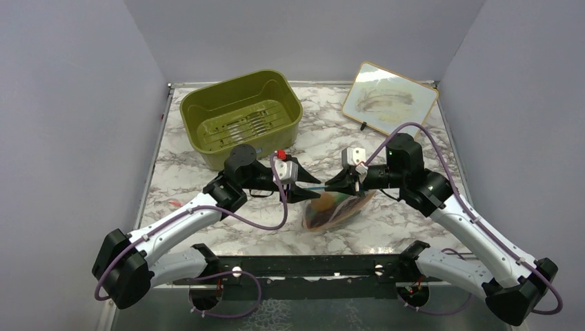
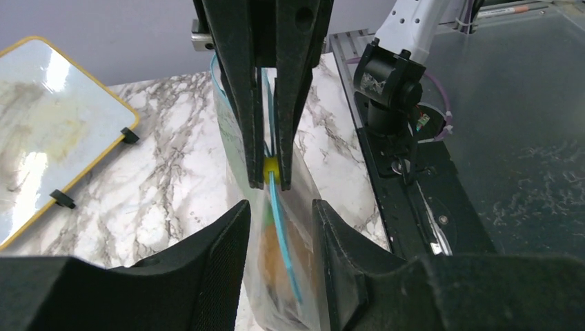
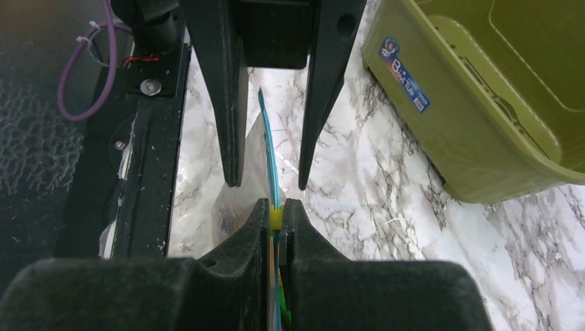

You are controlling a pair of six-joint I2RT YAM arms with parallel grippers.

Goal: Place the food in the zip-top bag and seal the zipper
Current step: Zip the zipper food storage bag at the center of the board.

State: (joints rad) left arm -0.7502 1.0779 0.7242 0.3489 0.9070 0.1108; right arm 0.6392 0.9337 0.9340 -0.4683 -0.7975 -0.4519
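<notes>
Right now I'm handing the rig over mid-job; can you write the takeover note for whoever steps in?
Left gripper: open, fingers on either side of the zipper, not pinching it.
Right gripper: shut on the zipper at its yellow tab.
Zip-top bag: on the table between the arms, mouth edge up between the grippers. Food shows inside it.
Done: food appears bagged.
Left: seal the zipper. I cannot tell how much is closed.

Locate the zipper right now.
Mid-table between the two arms in the top view, the zipper runs along the top of the zip-top bag. The right pincer is shut on it, and the open left pincer straddles it.
</notes>
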